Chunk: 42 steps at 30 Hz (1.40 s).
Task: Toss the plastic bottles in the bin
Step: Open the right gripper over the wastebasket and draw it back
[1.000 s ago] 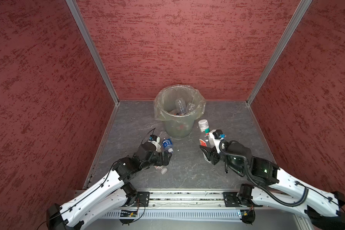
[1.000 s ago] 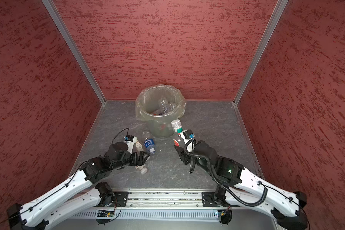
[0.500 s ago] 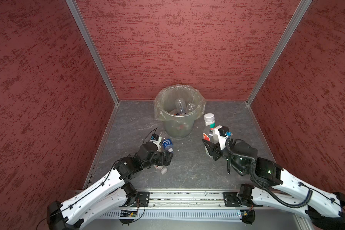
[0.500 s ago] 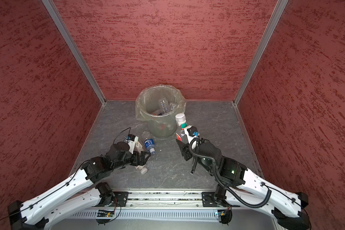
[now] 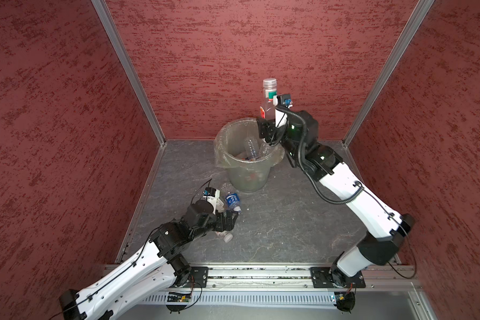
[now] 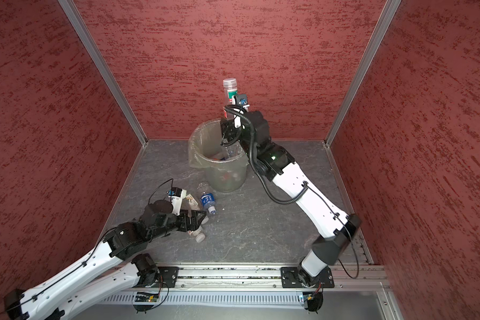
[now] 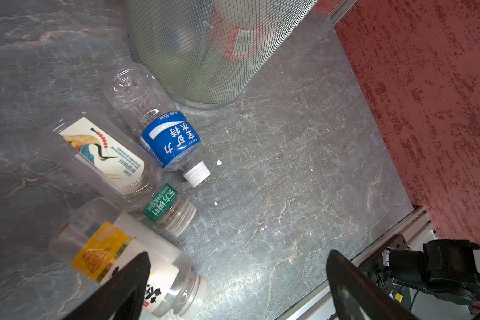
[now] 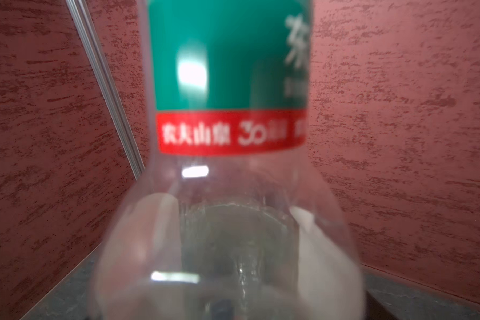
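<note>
**Green-band bottle up over bin rim, at right jaws**

Green-band bottle (image 5: 269, 95): clear, green + red neck band, pale cap on top, roughly upright. Its lower end sits down at the right jaws, above the far-right part of the bin's rim in both top views. In the right wrist view the bottle (image 8: 227, 194) fills the frame, v. close and blurred. It hides the right jaws, so can't tell how wide they stand or whether they grip it.

Bin (image 5: 224, 155): grey-green, clear bag folded over rim, at back-centre of worktop (image 5: 283, 221). Several clear bottles (image 5: 251, 146) lie inside.

Three more bottles lie on the worktop, front-left of the bin:
- Blue-label bottle (image 7: 171, 144): white cap, base just beside the bin wall.
- Crane-label bottle (image 7: 106, 158): green neck band, close alongside the blue one.
- Yellow-label bottle (image 7: 103, 249): next in the row, nearest the left arm.

Left jaws: wide open, nothing between them, low over this group. In the left wrist view one finger (image 7: 128, 285) overlaps the yellow-label bottle; can't tell if it touches. The other finger is over bare worktop.

Red textured walls (image 5: 67, 110) on three sides.
</note>
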Each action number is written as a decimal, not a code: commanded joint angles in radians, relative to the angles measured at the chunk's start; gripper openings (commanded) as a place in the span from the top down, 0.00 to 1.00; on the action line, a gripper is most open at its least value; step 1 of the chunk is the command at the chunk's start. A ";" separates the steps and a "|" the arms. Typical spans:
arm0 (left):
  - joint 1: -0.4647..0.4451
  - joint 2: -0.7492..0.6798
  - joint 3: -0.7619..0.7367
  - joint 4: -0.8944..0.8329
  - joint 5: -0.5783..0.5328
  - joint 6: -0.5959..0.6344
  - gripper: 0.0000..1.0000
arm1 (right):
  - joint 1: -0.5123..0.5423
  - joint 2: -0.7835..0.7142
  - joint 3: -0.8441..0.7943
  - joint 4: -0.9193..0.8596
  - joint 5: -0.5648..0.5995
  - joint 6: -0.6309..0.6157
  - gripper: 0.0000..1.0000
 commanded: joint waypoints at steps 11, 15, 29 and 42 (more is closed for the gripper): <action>-0.035 -0.146 -0.039 -0.159 -0.073 -0.077 0.01 | -0.042 0.025 0.072 -0.077 -0.113 0.032 0.01; -0.037 -0.148 -0.042 -0.183 -0.093 -0.091 0.01 | -0.042 -0.034 0.012 -0.081 -0.106 0.037 0.01; -0.055 -0.103 -0.049 -0.210 -0.144 -0.185 0.01 | -0.041 -0.267 -0.417 -0.001 -0.074 0.096 0.01; -0.079 -0.062 -0.081 -0.228 -0.196 -0.321 0.02 | -0.040 -0.465 -0.742 -0.009 -0.049 0.124 0.05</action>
